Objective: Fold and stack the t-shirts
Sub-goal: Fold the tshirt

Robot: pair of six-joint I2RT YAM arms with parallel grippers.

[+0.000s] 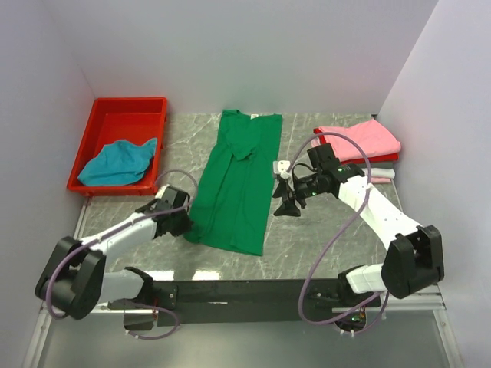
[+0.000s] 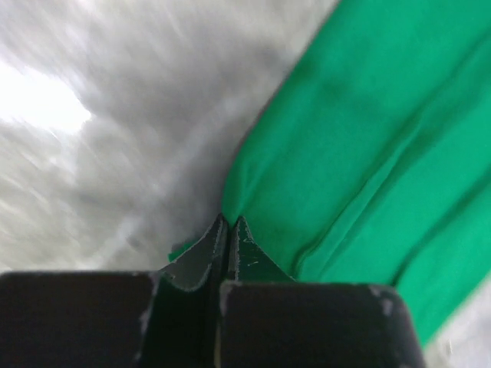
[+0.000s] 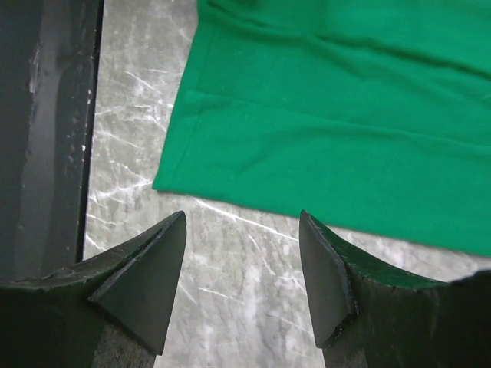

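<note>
Left jaws tight on green t-shirt [image 2: 368, 138]

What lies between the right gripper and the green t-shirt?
Only bare marble table, shown in the right wrist view, separates the right gripper from the green t-shirt.

Left wrist view: the marble table [image 2: 92, 153] is blurred. The green t-shirt [image 3: 345, 130] runs off the right wrist view's top and right edges.

We find a grey marbled table [image 1: 230, 264] enclosed by plain pale walls: back wall [image 1: 253, 54], left wall [image 1: 31, 115], right wall [image 1: 453, 115]. A black rail [image 1: 253, 291] spans its near edge. Light is even; we note faint glare near the rail
</note>
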